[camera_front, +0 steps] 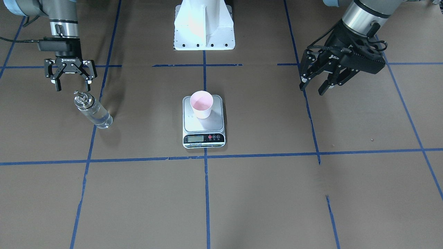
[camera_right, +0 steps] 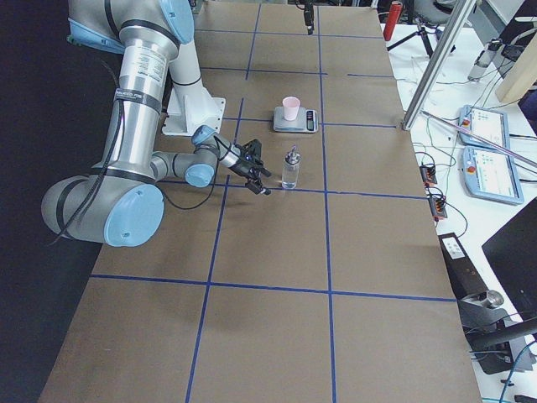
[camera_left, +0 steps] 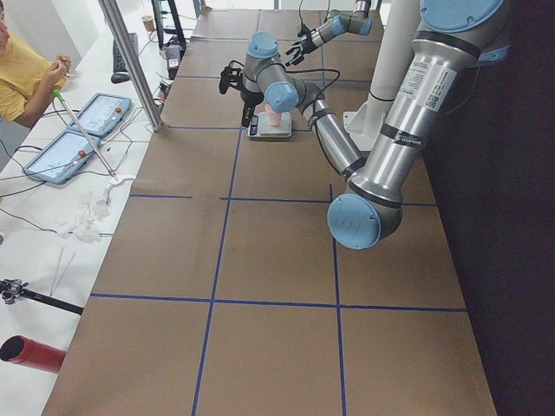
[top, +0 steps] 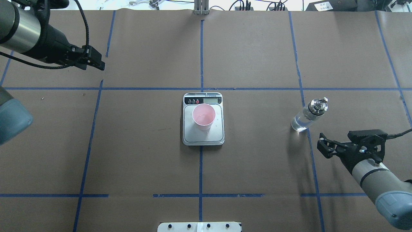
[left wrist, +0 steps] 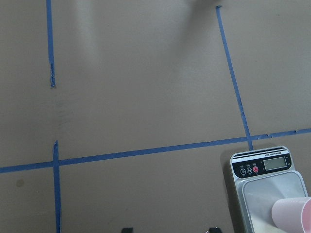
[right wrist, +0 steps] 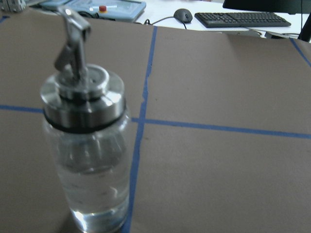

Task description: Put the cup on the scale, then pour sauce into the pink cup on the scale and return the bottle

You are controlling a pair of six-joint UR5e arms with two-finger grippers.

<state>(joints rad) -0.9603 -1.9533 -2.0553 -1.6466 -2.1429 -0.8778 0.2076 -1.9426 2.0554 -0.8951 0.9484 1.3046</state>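
Note:
The pale pink cup [camera_front: 201, 103] [top: 203, 116] stands upright on the silver scale [camera_front: 204, 138] [top: 190, 137] at the table's middle. The clear glass bottle [camera_front: 92, 111] [top: 305, 116] with its silver pourer cap stands on the table on my right side, with clear sauce [right wrist: 92, 189] in its lower part. My right gripper [camera_front: 72, 88] [top: 322, 146] is open and empty, close behind the bottle and not touching it. My left gripper [camera_front: 312, 90] [top: 96, 62] is open and empty, raised well off to the left of the scale. The left wrist view shows the scale [left wrist: 265, 167] and the cup [left wrist: 291, 216] at its lower right.
The white robot base [camera_front: 204, 31] stands behind the scale. Blue tape lines [camera_front: 206, 157] divide the brown table into squares. A keyboard [right wrist: 240, 18] and tablets [camera_right: 491, 151] lie beyond the table's far edge, where a person [camera_left: 22, 74] sits.

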